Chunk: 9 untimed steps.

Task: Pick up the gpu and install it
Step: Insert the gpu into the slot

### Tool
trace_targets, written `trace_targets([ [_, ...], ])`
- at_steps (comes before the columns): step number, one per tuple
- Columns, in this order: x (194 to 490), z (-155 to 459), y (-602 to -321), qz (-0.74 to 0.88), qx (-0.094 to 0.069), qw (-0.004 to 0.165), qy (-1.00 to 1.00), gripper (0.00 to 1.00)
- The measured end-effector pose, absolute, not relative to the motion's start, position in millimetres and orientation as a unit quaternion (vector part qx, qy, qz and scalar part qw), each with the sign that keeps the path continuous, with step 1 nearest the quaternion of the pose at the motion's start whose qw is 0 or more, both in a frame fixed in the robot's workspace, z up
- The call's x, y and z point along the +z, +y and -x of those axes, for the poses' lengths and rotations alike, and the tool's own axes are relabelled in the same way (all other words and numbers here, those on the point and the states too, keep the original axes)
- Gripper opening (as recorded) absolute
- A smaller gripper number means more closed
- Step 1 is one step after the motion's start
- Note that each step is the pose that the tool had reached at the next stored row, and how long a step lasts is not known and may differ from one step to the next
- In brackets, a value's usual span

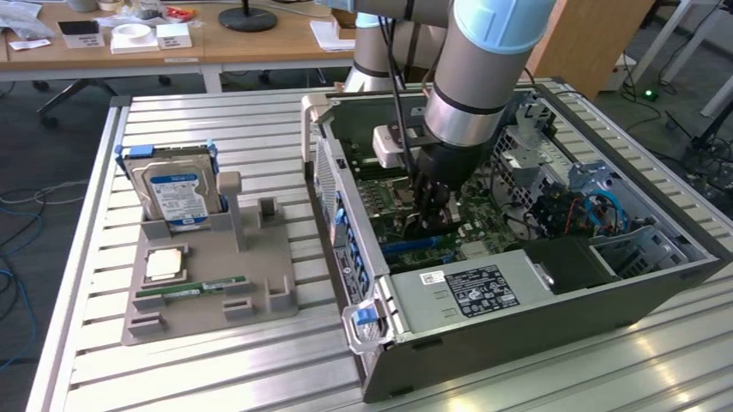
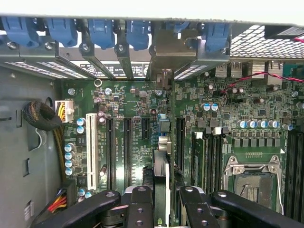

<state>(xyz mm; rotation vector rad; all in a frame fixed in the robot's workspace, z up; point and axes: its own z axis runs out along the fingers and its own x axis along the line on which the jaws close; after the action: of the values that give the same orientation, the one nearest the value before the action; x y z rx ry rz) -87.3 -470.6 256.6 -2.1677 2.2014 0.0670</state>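
My gripper [image 1: 432, 209] is down inside the open computer case [image 1: 641, 287], over the green motherboard [image 2: 247, 102]. In the wrist view its two black fingers [image 2: 138, 205] are shut on the gpu [image 2: 161, 164], which I see edge-on as a thin dark card running away from the wrist. The card's silver bracket [image 2: 167, 52] stands at the case's rear wall among the blue slot clips [image 2: 102, 31]. The card lies in line with the expansion slots [image 2: 127, 142]. Whether its edge is seated in a slot I cannot tell.
Left of the case, a grey parts holder [image 1: 257, 296] carries a silver blue-labelled hard drive [image 1: 174, 190], a CPU [image 1: 164, 263] and a green RAM stick [image 1: 189, 290]. The power supply [image 1: 481, 290] sits at the case's near end. Cables [image 2: 42, 116] hang beside the board.
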Motion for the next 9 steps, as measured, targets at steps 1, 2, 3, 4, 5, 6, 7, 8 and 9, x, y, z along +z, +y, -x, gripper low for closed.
trace_targets([
  [1, 256.2, 87.3, -470.5, 0.701, 0.022, 0.026, 0.712, 0.26],
  [2, 255.7, 87.3, -470.4, 0.701, 0.022, 0.026, 0.712, 0.26],
  [3, 255.2, 87.4, -470.4, 0.701, 0.022, 0.026, 0.712, 0.26],
  [4, 254.7, 87.4, -470.3, 0.701, 0.022, 0.026, 0.712, 0.26],
  [5, 254.4, 87.4, -470.1, 0.701, 0.022, 0.025, 0.712, 0.26],
  [6, 254.4, 87.4, -470.1, 0.701, 0.021, 0.025, 0.712, 0.26],
  [7, 254.4, 87.4, -470.1, 0.701, 0.021, 0.025, 0.712, 0.26],
  [8, 254.3, 87.4, -469.9, 0.701, 0.021, 0.025, 0.712, 0.26],
  [9, 254.2, 87.5, -469.6, 0.701, 0.021, 0.025, 0.712, 0.26],
])
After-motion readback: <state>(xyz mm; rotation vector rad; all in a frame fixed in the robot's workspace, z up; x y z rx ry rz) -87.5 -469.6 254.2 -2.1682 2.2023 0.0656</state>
